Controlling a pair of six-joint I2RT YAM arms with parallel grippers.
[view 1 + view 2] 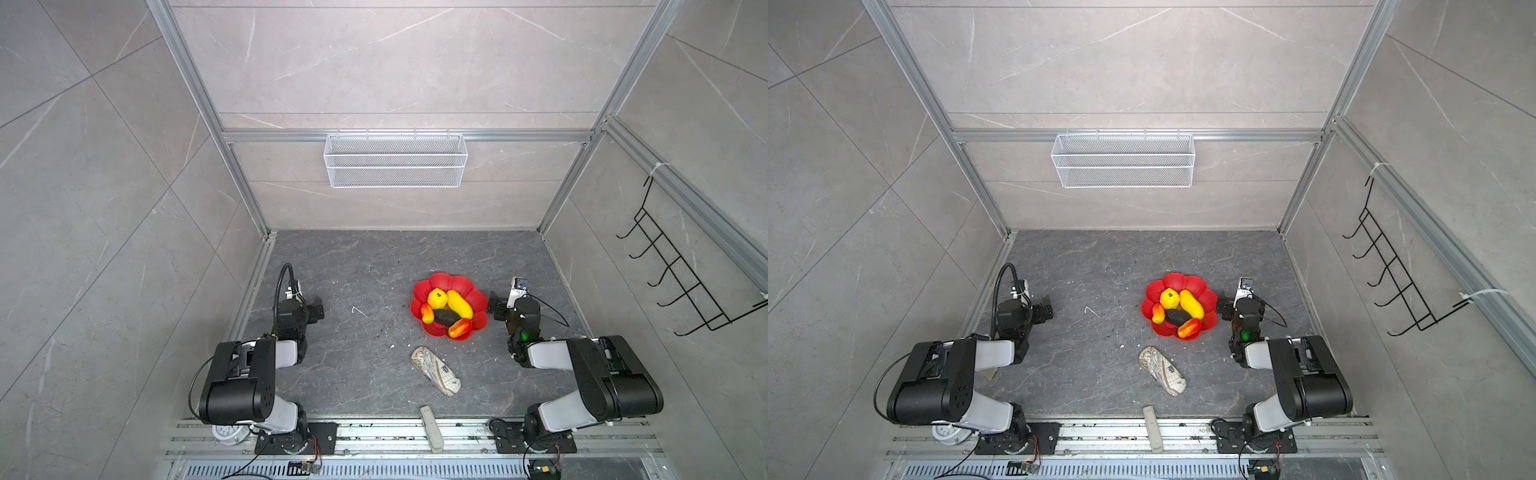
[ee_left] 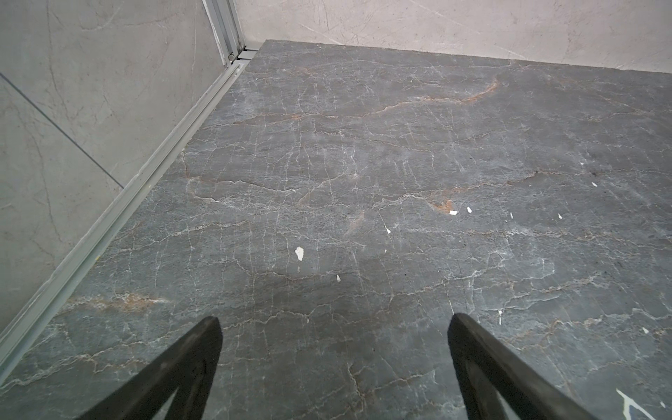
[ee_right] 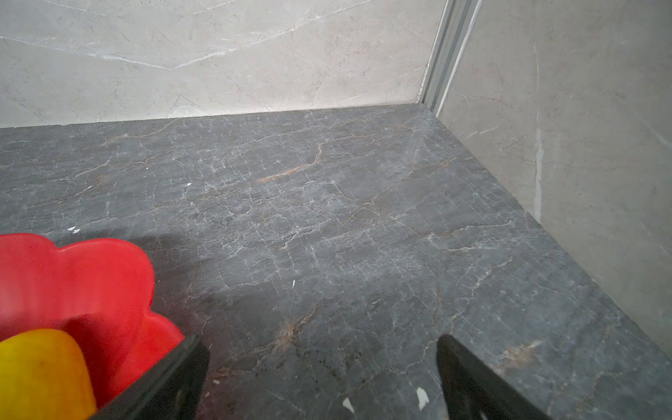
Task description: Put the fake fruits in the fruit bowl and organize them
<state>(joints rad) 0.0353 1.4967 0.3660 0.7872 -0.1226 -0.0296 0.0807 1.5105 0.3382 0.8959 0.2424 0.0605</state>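
While 5 fake fruits point(image 1: 447, 317) sit in fruit bowl point(image 1: 441, 279), R gripper point(image 3: 320, 342) beside it & L gripper point(image 2: 335, 320) well apart gape wide, empty.

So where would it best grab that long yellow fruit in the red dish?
Probably across its narrow middle, coming straight down from above: the long yellow fruit lies flat and slanted in the fruit bowl, its upper side uncovered, with the bumpy yellow fruit close beside one end.
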